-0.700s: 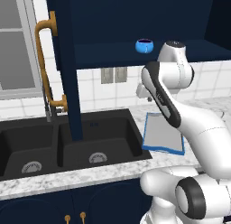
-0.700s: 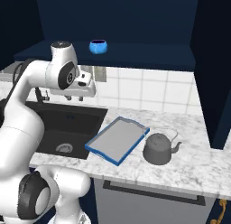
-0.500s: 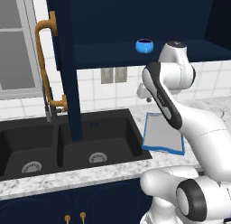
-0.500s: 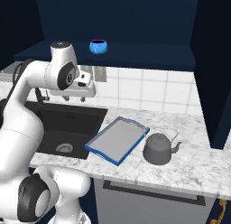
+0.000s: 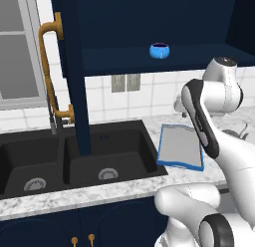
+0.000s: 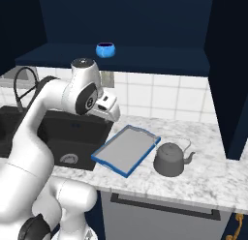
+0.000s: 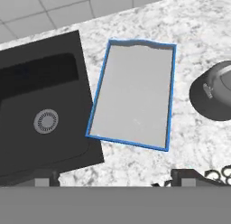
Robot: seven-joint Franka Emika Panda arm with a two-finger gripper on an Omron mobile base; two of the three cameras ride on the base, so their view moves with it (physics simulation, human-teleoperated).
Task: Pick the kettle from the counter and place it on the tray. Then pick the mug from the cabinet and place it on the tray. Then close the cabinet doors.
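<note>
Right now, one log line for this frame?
end effector: open, empty | kettle: on counter | tray: bare | mug: in cabinet

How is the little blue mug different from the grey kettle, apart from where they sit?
The mug is bright blue with a dark inside; the kettle is dull grey metal. The mug is clearly smaller than the kettle. The kettle has a spout and a thin arched wire handle; the mug shows no spout. The mug stands up on the cabinet shelf, the kettle down on the counter beside the tray. Both stand upright, untouched.

Dull grey metal kettle, speckled marble counter, matt grey tray, brass handles.
</note>
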